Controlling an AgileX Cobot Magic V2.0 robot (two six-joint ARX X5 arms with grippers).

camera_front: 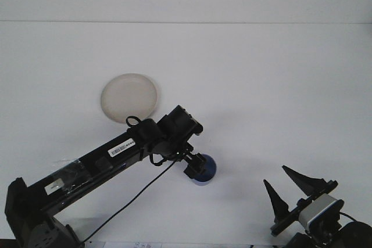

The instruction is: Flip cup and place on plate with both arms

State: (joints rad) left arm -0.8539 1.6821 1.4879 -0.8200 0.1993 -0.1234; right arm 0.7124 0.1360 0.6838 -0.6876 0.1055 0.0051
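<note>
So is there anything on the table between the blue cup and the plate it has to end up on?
No loose object lies there. Only the left arm's own wrist spans part of that stretch, with the left gripper at the blue cup; the white table up to the plate is otherwise bare.

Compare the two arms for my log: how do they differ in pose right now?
The left gripper is stretched out over the table, right at the blue cup; the right gripper sits back at the near edge, fingers apart, touching nothing. Both are black.
</note>
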